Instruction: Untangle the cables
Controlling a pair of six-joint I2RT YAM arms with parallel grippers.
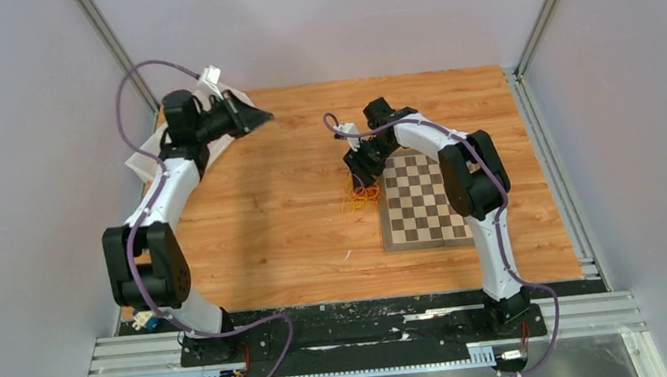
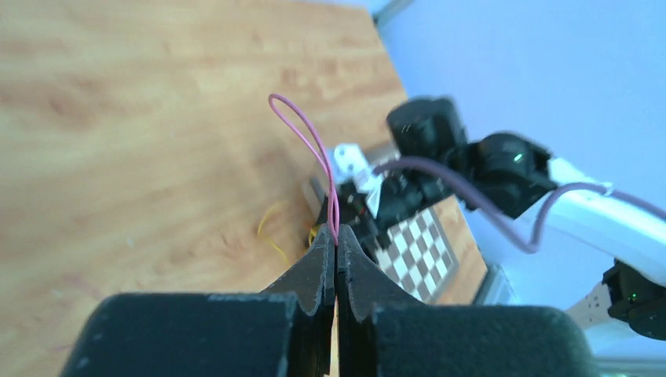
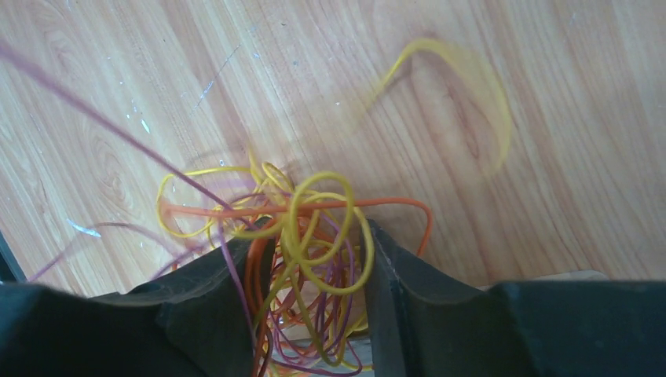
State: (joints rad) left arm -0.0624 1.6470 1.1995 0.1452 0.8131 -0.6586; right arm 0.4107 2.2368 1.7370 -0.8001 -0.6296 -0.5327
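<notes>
The cables (image 1: 363, 195) are a small tangle of thin yellow, orange and purple strands lying just left of the chessboard (image 1: 425, 202). My right gripper (image 1: 362, 169) stands over the tangle. In the right wrist view its jaws (image 3: 314, 236) are open around the bunch (image 3: 314, 208), with many loops between the fingers. My left gripper (image 1: 262, 118) is far off at the back left, raised. In the left wrist view it (image 2: 336, 239) is shut on a thin pink-purple strand (image 2: 310, 149) that loops up from the tips. A purple strand (image 3: 118, 129) runs taut from the bunch toward the upper left.
The chessboard also shows in the left wrist view (image 2: 420, 247), behind the right arm (image 2: 471, 157). A white tray (image 1: 141, 154) lies at the table's back left, under the left arm. A loose yellow loop (image 3: 471, 86) looks blurred above the wood.
</notes>
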